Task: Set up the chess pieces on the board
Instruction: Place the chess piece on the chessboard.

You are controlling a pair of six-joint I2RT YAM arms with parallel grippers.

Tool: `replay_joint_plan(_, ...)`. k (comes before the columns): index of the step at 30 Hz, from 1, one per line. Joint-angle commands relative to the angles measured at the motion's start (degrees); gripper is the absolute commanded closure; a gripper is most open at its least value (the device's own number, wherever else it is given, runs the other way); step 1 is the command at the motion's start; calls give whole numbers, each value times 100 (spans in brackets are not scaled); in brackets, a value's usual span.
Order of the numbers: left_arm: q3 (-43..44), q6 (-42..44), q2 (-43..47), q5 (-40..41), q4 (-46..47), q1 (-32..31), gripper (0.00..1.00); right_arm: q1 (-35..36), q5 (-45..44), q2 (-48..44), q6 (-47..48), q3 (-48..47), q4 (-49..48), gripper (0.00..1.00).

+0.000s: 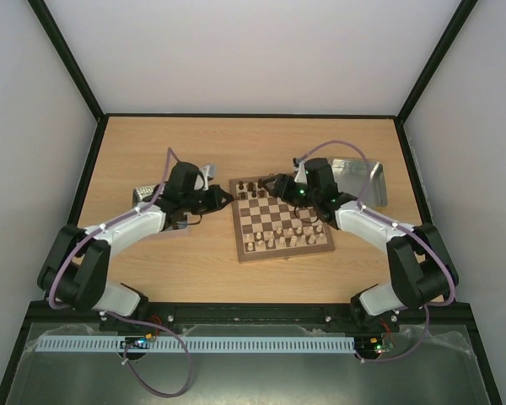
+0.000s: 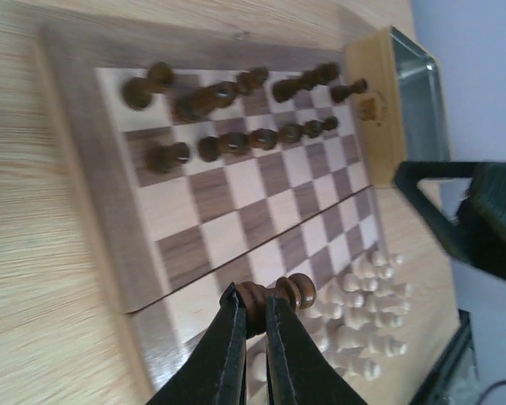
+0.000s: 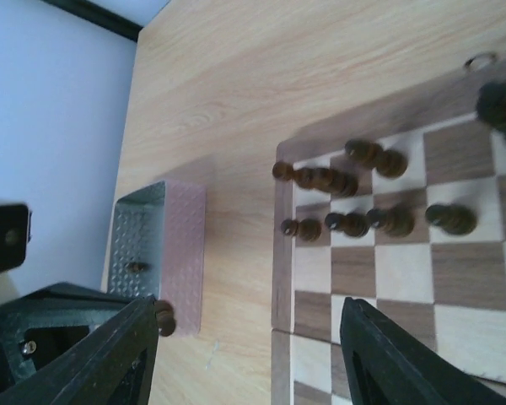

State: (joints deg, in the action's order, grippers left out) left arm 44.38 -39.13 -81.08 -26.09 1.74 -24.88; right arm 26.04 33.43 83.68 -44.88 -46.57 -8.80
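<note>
The board (image 1: 282,221) lies mid-table. Dark brown chess pieces (image 1: 253,187) fill much of its far two rows, also seen in the left wrist view (image 2: 236,139) and the right wrist view (image 3: 354,221). My left gripper (image 2: 251,297) is shut on one dark piece (image 2: 288,292), held sideways above the board's (image 2: 228,211) edge. From above, that gripper (image 1: 225,198) sits at the board's far left corner. My right gripper (image 1: 278,186) hovers over the far rows. Its jaws (image 3: 249,325) are open with nothing between them, above the board's (image 3: 405,270) edge.
Pale cream pieces (image 1: 282,238) stand on the board's near rows. A metal tray (image 3: 156,245) left of the board holds a small dark piece (image 3: 135,267). The dark piece (image 3: 164,319) in my left gripper shows in front of that tray's wall. A second metal tray (image 1: 360,179) lies at the right.
</note>
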Motion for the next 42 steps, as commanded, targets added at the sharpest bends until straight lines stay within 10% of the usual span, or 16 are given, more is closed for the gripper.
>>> replay_joint_plan(1, 239, -648, -493, -425, 935, -345, 92, 180, 191, -140, -419, 285, -669, 41)
replay_joint_plan(20, 440, -1401, -1337, -678, 1669, -693, 92, 497, 293, 503, -657, 394, -835, 47)
replay_joint_plan(37, 408, -1467, -1335, -642, 1663, -689, 92, 498, 323, 502, -1088, 464, -1192, 98)
replay_joint_plan(42, 414, -1384, -1312, -430, 1420, -684, 72, 498, -185, 391, -714, 303, -643, 98)
